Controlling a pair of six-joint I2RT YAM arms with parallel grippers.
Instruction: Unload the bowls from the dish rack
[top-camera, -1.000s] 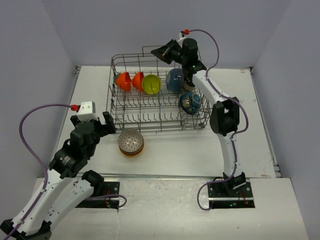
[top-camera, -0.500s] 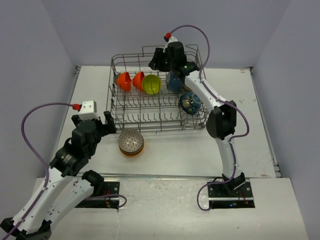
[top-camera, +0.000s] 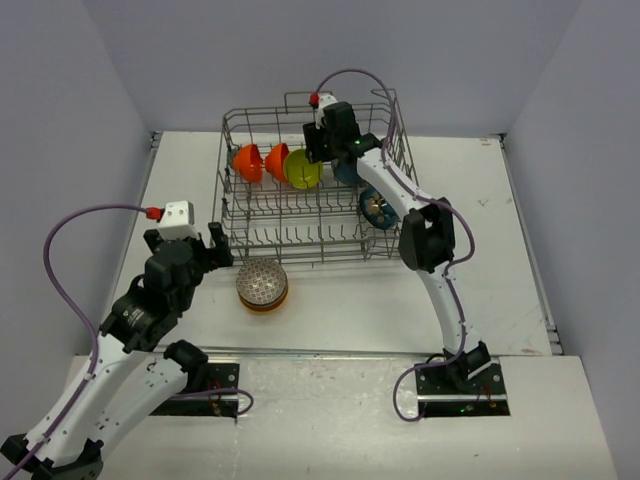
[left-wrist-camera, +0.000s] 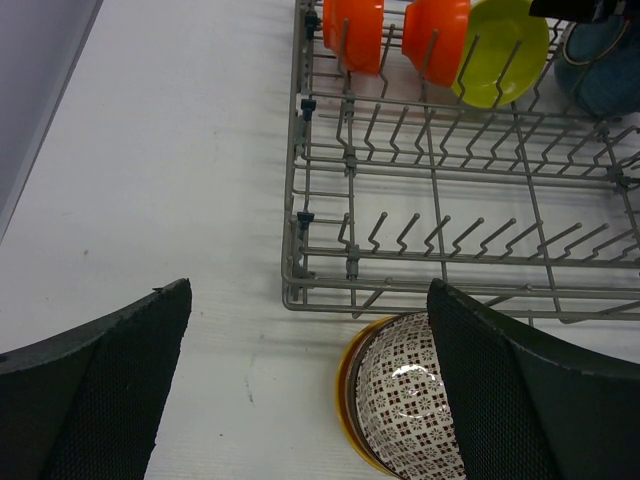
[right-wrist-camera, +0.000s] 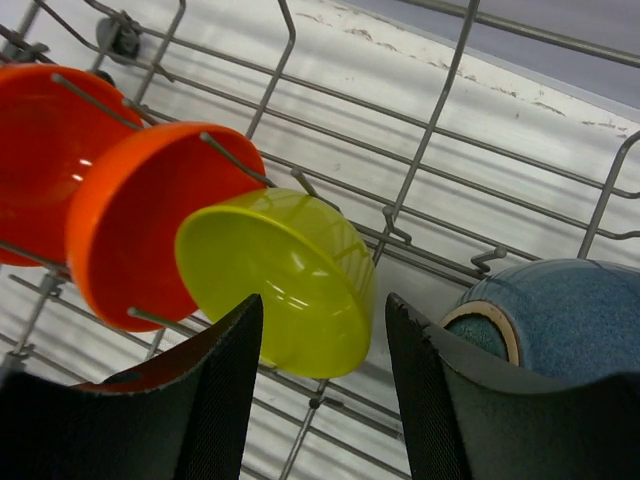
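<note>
Right gripper (right-wrist-camera: 325, 318) hangs half spread, pinching nothing, just above the green bowl (right-wrist-camera: 280, 285) in the rack (top-camera: 300, 243). The rack sits at the table's (top-camera: 520, 250) 12 o'clock. On edge in its far row, the orange bowl (right-wrist-camera: 140, 220) and red bowl (right-wrist-camera: 35, 150) stand at the green one's 9 o'clock, and the blue bowl (right-wrist-camera: 560, 310) at 3. Left gripper (left-wrist-camera: 308, 290) is spread wide and empty off the rack's 7 o'clock corner. Two stacked bowls (top-camera: 262, 286) sit on the table beside it.

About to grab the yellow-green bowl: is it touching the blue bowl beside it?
Apart. The right wrist view shows bare table between the yellow-green bowl and the blue bowl.
</note>
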